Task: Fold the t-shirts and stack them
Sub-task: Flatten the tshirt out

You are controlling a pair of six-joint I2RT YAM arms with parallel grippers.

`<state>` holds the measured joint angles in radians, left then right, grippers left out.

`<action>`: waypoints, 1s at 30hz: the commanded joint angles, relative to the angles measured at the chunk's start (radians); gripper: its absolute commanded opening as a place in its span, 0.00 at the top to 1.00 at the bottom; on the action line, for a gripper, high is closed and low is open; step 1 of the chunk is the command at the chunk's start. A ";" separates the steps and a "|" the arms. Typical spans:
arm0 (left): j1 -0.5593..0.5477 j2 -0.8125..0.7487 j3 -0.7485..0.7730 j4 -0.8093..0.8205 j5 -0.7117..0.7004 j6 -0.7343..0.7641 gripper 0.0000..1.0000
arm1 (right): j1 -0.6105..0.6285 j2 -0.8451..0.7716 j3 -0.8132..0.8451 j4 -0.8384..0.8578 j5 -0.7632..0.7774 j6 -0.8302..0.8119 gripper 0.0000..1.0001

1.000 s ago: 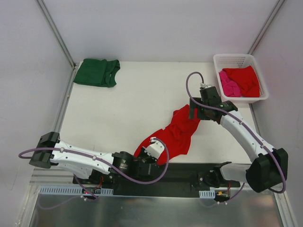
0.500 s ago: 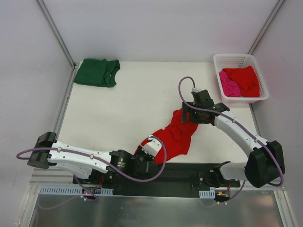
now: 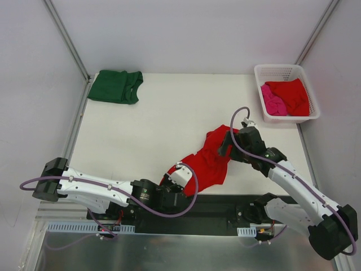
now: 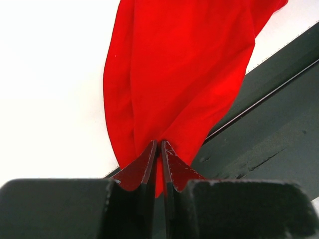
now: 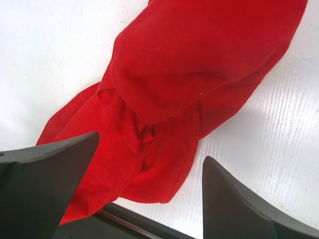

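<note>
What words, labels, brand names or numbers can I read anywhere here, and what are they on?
None: no readable text in any view.
The red t-shirt, the green t-shirt and the white basket show plain, unprinted surfaces.
Any marking on the small parts at the arms' bases is too small to read.

The left arm point(image 3: 90, 189) and right arm point(image 3: 293, 180) have white shells, black joints and looping purple cables point(image 3: 196, 186); the right gripper point(image 5: 152, 147) has dark grey fingers point(image 5: 45, 184).

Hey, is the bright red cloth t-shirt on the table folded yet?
Not folded: the bright red cloth t-shirt lies bunched and twisted, one end pinched in the left gripper.
</note>
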<state>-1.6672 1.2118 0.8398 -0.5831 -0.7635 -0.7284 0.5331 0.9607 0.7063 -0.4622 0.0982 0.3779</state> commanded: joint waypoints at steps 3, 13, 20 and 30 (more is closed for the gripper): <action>0.011 -0.003 -0.008 -0.018 -0.028 0.004 0.92 | 0.033 -0.054 -0.085 0.089 0.043 0.136 0.09; 0.012 -0.012 -0.013 -0.018 -0.028 -0.003 0.92 | 0.099 0.049 -0.146 0.321 0.054 0.194 0.10; 0.012 -0.031 -0.031 -0.020 -0.030 -0.016 0.92 | 0.099 0.119 -0.136 0.413 0.049 0.191 0.18; 0.014 -0.043 -0.047 -0.020 -0.030 -0.022 0.92 | 0.099 0.139 -0.139 0.419 0.057 0.210 0.37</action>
<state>-1.6669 1.1969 0.8032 -0.5842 -0.7681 -0.7330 0.6281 1.1099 0.5579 -0.0864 0.1310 0.5690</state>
